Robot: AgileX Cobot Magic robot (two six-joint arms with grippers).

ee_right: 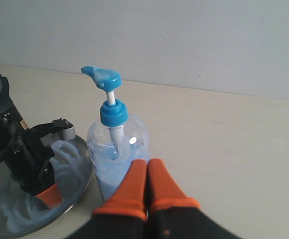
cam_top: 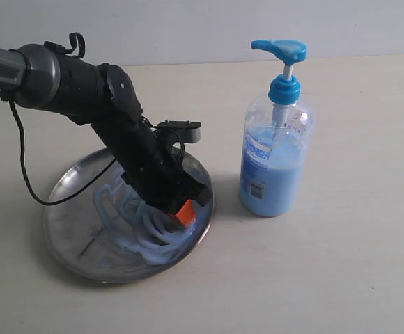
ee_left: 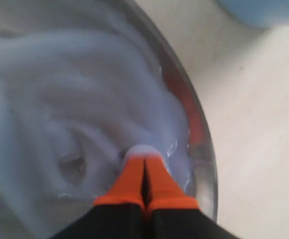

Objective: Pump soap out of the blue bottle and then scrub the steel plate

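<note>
The left arm [cam_top: 83, 83] slopes steeply down from the counter's [cam_top: 341, 278] left edge. Its jaws are pressed together, their tips sunk in the soap [cam_top: 150, 240] smeared over the steel plate [cam_top: 63, 188] near the right edge. The right jaws, also together, point toward the blue bottle [cam_top: 275, 160], which stands mid-counter beside the plate.

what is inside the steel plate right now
Swirled pale blue soap covers much of the steel plate, and the shut orange tips of the left gripper sit in it near the rim. The plate's floor under the soap and the arm is hidden.
</note>
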